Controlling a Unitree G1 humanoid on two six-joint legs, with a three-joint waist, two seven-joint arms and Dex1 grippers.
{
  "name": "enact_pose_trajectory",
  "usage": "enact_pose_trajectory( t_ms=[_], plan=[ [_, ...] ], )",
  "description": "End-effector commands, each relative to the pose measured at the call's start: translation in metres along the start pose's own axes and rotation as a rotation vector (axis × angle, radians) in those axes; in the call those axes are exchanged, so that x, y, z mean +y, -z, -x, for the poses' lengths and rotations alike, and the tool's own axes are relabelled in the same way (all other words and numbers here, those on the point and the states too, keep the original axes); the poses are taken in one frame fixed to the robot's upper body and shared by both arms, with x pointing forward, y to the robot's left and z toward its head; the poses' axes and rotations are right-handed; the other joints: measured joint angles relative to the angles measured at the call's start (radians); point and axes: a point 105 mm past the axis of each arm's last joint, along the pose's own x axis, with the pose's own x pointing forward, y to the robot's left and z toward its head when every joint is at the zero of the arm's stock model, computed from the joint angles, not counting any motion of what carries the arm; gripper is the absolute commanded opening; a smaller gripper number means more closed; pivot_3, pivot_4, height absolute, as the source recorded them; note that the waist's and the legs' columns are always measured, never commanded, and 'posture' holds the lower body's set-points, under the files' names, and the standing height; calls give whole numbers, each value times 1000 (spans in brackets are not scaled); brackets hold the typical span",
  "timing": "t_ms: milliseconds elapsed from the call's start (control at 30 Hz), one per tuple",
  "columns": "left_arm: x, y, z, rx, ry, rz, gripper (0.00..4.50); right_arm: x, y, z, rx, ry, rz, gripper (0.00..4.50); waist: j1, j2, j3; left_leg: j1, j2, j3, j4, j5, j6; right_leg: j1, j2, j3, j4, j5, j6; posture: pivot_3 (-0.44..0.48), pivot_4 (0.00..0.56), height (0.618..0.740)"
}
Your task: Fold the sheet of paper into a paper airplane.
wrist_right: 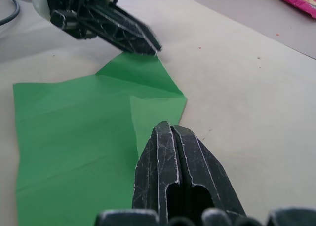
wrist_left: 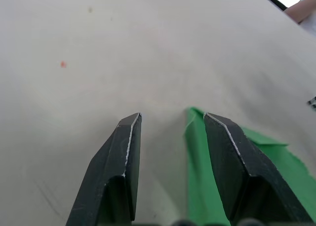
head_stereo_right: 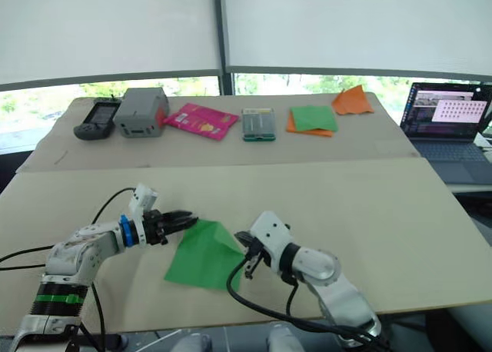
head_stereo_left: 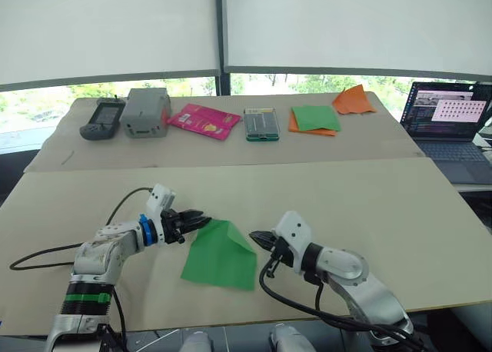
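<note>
The sheet of paper point(head_stereo_left: 221, 256) lies flat on the near tan table point(head_stereo_left: 369, 214), between the two arms, its far right corner folded in so that end comes to a point. The left gripper point(head_stereo_left: 198, 218) sits at that point, fingers point(wrist_left: 123, 157) parted a little, with the green tip beside one of them. The right gripper point(head_stereo_left: 256, 236) rests just beside the paper's right folded edge, its fingers point(wrist_right: 173, 162) pressed together, holding nothing.
</note>
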Motion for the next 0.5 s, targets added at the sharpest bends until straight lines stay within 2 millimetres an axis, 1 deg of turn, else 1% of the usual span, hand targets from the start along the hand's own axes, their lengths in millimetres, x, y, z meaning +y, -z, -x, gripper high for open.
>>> enact_pose_trajectory(
  t_ms=[33, 100, 233, 333, 400, 500],
  plan=[
    [-2, -3, -2, -9, 12, -19, 2151, -1, -16, -2, -60, -4, 32, 0, 1, 0, 0, 0, 0, 0, 0, 0, 1, 0, 0, 0, 0, 0, 0, 0, 150, 740],
    [-2, -3, -3, -9, 12, -15, 2151, 0, -17, -4, -63, -7, 37, 0, 1, 0, 0, 0, 0, 0, 0, 0, 1, 0, 0, 0, 0, 0, 0, 0, 150, 740],
    [-4, -4, -2, -6, 19, -11, 2151, 4, -17, -19, -59, -47, 36, 0, 2, -1, 0, 0, 0, 0, 0, 0, -1, 0, 0, 0, 0, 0, 0, 0, 150, 740],
    [-4, -3, -1, 2, 11, -17, 2151, 3, -8, -29, -15, -48, 24, 0, 3, 0, 0, 0, 0, 0, 0, -1, -1, 0, 0, 0, 0, 0, 0, 0, 150, 740],
    [-6, -3, -1, -3, 13, -15, 2151, 5, -2, -32, 7, -62, 31, 0, 3, 0, 0, 0, 0, 0, 0, 0, 0, 0, 0, 0, 0, 0, 0, 0, 150, 740],
    [-8, -2, -1, 2, 16, -19, 2151, 10, -2, -37, -1, -87, 23, 0, 3, 0, 0, 0, 0, 0, 0, 1, 1, 1, 0, 0, 0, 0, 0, 0, 150, 740]
  ],
)
